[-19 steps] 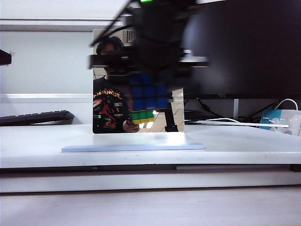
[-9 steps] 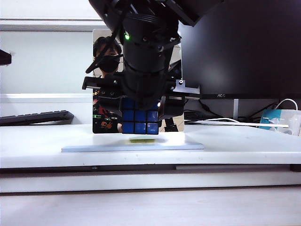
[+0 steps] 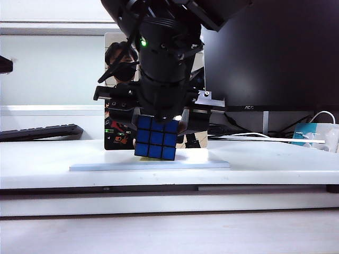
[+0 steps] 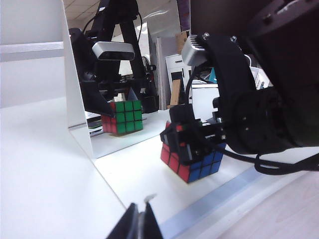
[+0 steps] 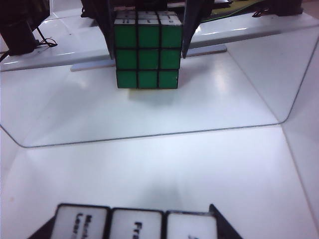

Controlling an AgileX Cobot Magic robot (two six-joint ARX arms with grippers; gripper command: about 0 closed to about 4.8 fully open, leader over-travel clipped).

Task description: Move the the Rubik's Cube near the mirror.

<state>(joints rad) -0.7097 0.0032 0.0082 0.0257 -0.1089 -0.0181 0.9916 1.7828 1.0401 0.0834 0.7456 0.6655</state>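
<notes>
The Rubik's Cube [image 3: 155, 137] shows its blue face, tilted, with its lower corner down at the pale base plate [image 3: 95, 166] just in front of the mirror [image 3: 117, 127]. My right gripper [image 3: 158, 127] comes down from above and is part open around the cube, a finger on each side. In the right wrist view the cube's white face [image 5: 134, 224] sits between the fingers, and the mirror [image 5: 209, 89] reflects its green face. The left wrist view shows the cube [image 4: 192, 162] red and blue, close to the mirror [image 4: 149, 59]. My left gripper [image 4: 142, 221] stays shut and empty, off to the side.
A big black monitor [image 3: 275, 53] stands behind and to the right of the mirror. A dark keyboard [image 3: 39, 131] lies at the back left. White cables and a blue box [image 3: 312, 132] sit at the back right. The table's front edge [image 3: 169, 182] runs below the plate.
My right arm has come down with the cube from in front of the mirror's middle to the base plate. Its wrist has rolled, and the cube now sits tilted.
</notes>
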